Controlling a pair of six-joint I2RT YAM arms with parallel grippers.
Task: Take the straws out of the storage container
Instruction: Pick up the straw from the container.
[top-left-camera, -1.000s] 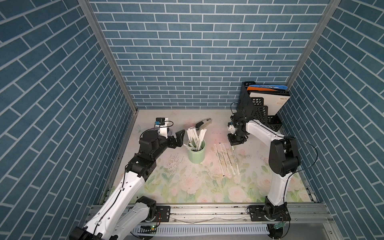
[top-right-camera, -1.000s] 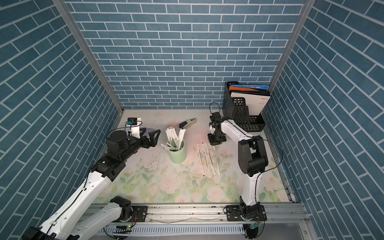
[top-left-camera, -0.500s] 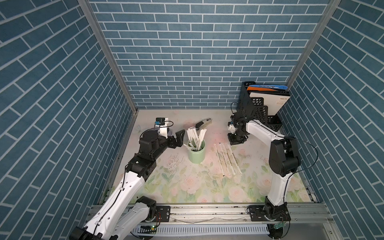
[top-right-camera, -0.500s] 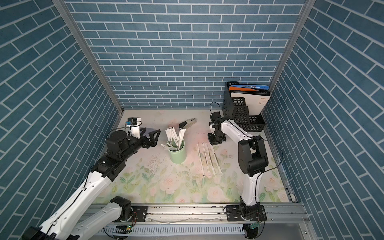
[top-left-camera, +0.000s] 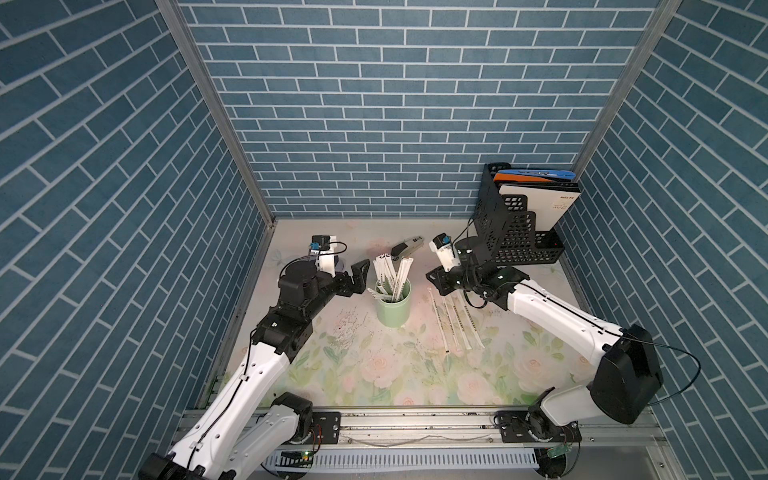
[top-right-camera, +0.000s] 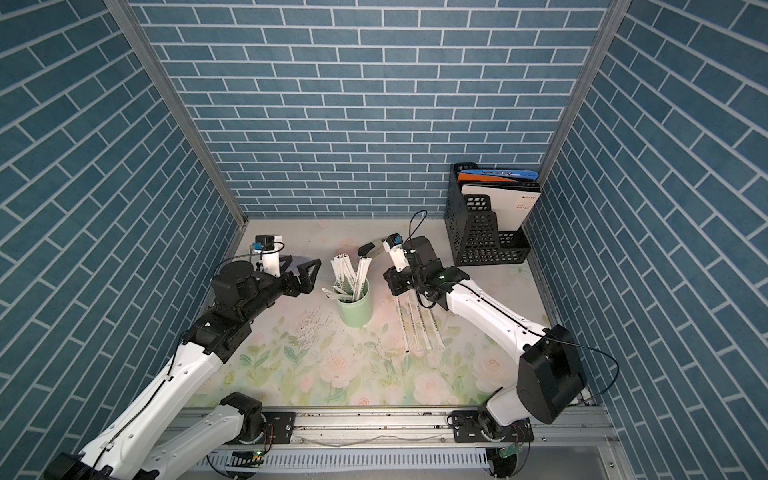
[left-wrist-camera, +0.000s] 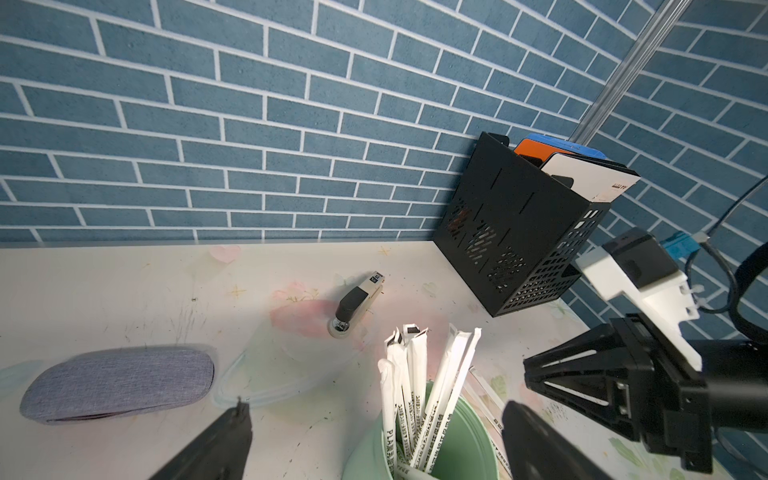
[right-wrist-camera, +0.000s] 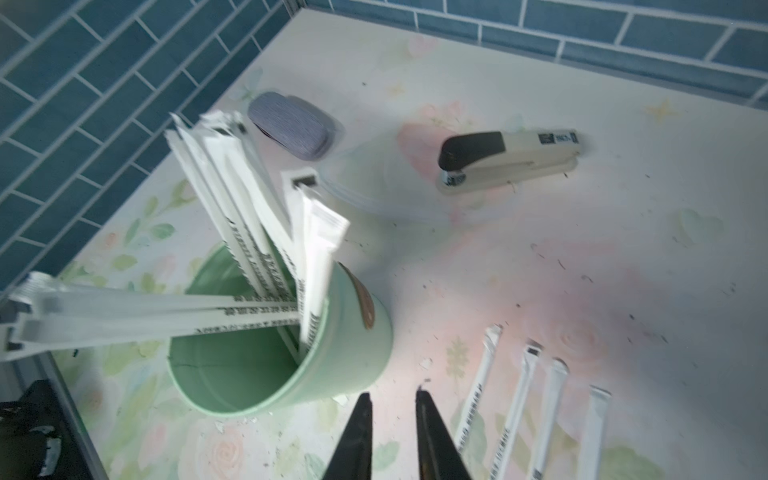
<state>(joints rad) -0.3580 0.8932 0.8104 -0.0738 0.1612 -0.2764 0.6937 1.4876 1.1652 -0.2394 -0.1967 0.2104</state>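
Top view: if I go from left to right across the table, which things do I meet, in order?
left gripper → storage container → straws lying flat → black file holder

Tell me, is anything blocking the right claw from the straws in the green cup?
Nothing visible does. The right gripper hangs beside the storage container, jaws apart and empty; the straws stick out above its rim.
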